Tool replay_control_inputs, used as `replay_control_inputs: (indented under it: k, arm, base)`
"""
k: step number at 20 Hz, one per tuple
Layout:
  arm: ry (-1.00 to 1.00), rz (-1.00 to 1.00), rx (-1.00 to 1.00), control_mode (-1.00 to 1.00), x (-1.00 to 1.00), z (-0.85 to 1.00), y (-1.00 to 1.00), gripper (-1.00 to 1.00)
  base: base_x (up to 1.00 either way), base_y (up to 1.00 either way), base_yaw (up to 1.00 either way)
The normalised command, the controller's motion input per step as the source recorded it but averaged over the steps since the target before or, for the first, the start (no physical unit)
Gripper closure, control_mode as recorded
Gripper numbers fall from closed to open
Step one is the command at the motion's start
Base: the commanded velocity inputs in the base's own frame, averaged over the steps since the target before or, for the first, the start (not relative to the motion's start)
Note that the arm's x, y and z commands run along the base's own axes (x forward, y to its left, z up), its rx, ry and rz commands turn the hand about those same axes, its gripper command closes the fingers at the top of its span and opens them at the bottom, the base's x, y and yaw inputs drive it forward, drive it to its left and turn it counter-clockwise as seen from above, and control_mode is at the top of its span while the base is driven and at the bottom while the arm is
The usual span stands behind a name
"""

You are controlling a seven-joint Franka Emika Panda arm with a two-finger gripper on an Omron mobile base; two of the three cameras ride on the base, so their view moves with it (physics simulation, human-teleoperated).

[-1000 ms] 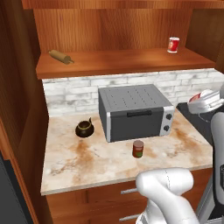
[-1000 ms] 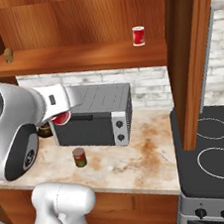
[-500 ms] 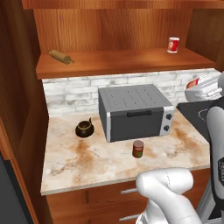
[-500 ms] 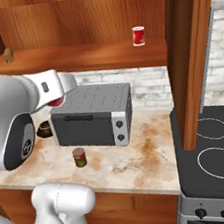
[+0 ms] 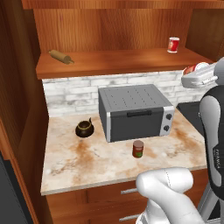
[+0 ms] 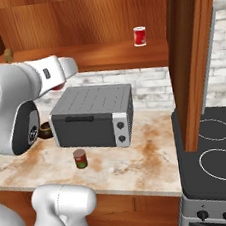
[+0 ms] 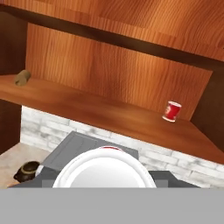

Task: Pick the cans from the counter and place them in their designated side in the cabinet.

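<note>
Over the last second the hand (image 5: pixel 189 75) rises with the red can (image 5: pixel 191 70) it carries. In the left base view it climbs from level with the toaster oven's (image 5: pixel 135 111) top to a spot above it, close under the cabinet's shelf (image 5: pixel 113 63) at the right edge of the picture. In the right base view the forearm (image 6: pixel 49 75) swings up as well: a second ago it hangs in front of the toaster oven's upper left corner, now it lies above that corner, in front of the shelf edge, and only a sliver of red shows beneath it.
</note>
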Motion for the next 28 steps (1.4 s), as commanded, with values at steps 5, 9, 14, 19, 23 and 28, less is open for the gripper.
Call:
replay_control_inputs:
  k: [5, 9, 14, 19, 23, 28]
  arm:
    - [-0.02, -0.01, 0.0, -1.0, 0.27, 0.19, 0.0, 1.0]
    - [0.0, -0.02, 0.0, -1.0, 0.26, 0.12, 0.0, 1.0]
    - [0.0, -0.04, 0.0, -1.0, 0.24, 0.01, -0.01, 1.0]
    - [0.0, -0.03, 0.0, -1.0, 0.23, 0.0, -0.03, 1.0]
    - [0.0, -0.02, 0.0, -1.0, 0.22, 0.0, -0.08, 1.0]
    - [-0.02, -0.01, 0.0, -1.0, 0.21, 0.0, -0.11, 1.0]
  base:
    - [0.0, 0.0, 0.0]
    - [0.0, 0.0, 0.0]
    - [0.0, 0.0, 0.0]
    - [0.0, 0.0, 0.0]
    - [0.0, 0.0, 0.0]
    - [0.0, 0.0, 0.0]
